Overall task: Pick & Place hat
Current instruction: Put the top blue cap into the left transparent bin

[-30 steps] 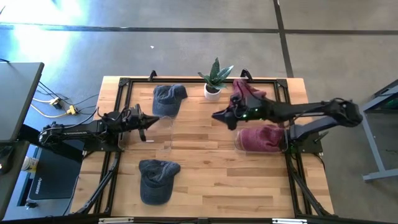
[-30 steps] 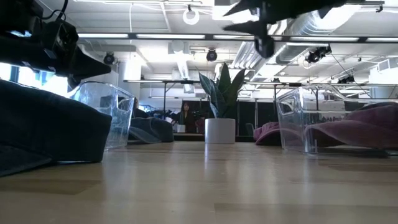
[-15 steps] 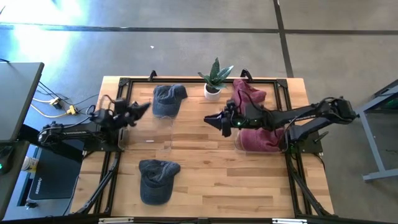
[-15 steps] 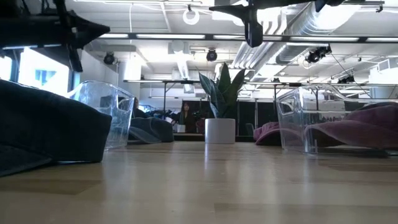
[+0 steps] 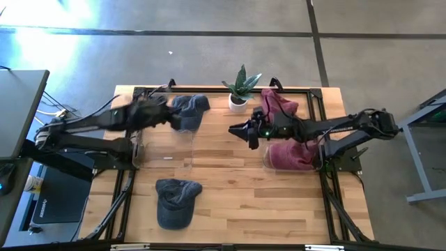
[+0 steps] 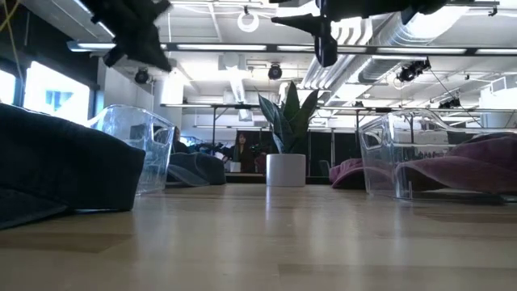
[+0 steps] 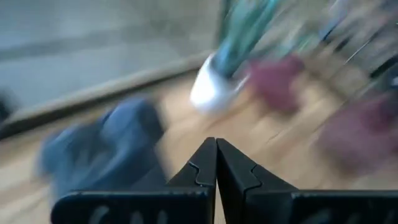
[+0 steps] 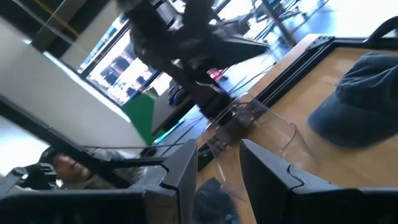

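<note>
Above the far-left blue hat, the clenched left gripper may just shove it; the right gripper hovers part-open, empty.

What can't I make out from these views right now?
- Left gripper: motion-smeared in the high view; hat contact unreadable.
- Far blue hat: blurred in the left wrist view.
- Near blue hat: cut off by the low view's left edge.
- Maroon hat: partly covered by the right arm, high view.
</note>
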